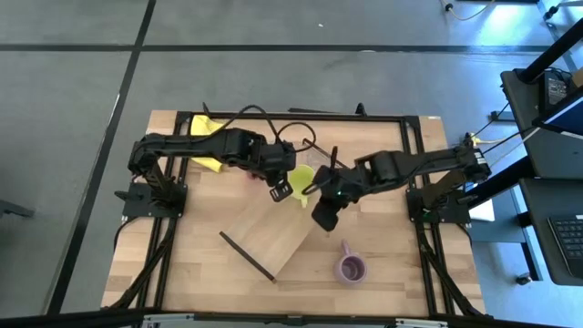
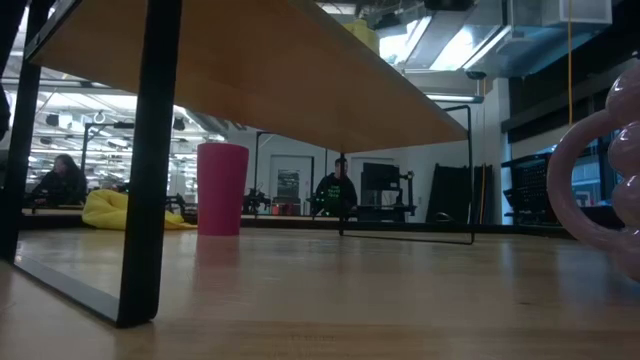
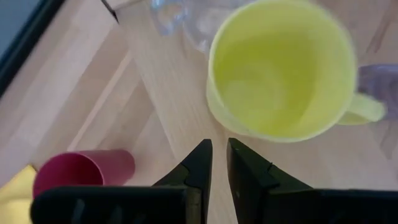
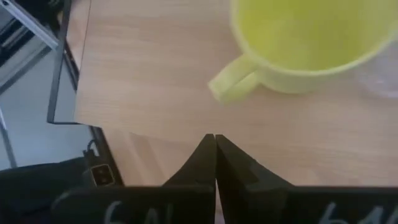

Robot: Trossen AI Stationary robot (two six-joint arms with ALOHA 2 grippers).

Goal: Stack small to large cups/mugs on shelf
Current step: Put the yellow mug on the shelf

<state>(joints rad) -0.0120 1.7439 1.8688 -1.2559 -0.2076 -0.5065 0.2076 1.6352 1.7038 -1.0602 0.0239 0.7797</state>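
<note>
The cups include a lime-yellow handled mug (image 1: 301, 179) upright on the shelf (image 1: 269, 235) near mid-surface, a dark red tumbler (image 2: 222, 188) beside it toward the far edge, a lilac mug (image 1: 351, 268) toward the near edge. Left gripper (image 3: 219, 163) fingers nearly closed, right gripper (image 4: 215, 155) fingers pressed together, both empty by the yellow mug.

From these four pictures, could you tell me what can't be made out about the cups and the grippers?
- Dark red tumbler: in the high view, hidden under the left arm.
- Lilac mug: in the low view, cut off by the right edge, only handle and side showing.
- Lime-yellow mug: blurred at close range in the left wrist view; its rim is cut off by the top edge in the right wrist view.
- Both grippers: absent from the low view.
</note>
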